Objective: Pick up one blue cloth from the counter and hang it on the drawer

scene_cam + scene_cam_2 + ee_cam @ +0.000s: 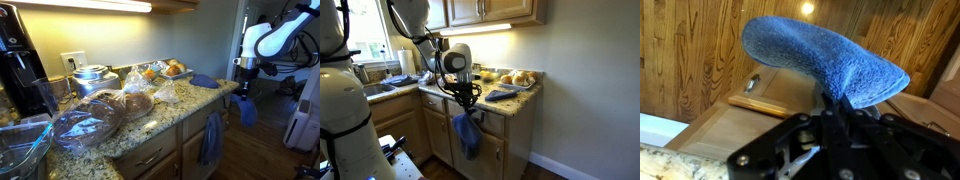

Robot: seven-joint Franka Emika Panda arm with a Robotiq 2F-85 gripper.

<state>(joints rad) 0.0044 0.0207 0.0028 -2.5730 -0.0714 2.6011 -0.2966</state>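
My gripper [830, 108] is shut on a blue cloth [825, 58], which drapes over the fingertips in the wrist view. In both exterior views the gripper [243, 72] [467, 97] hangs just off the front edge of the granite counter [150, 126] [516, 101], in front of the wooden cabinets. The held cloth [246, 108] [467, 135] dangles limp below it. A second blue cloth [203, 80] [501, 95] lies on the counter's end. A third blue cloth [211, 138] hangs over a drawer front.
Bagged bread [92, 118], a plate of rolls [172, 69] [520, 77], a glass dish [22, 145] and a coffee maker [18, 62] crowd the counter. A wooden drawer front with a handle [752, 84] is behind the held cloth. A sink area [380, 82] lies further along.
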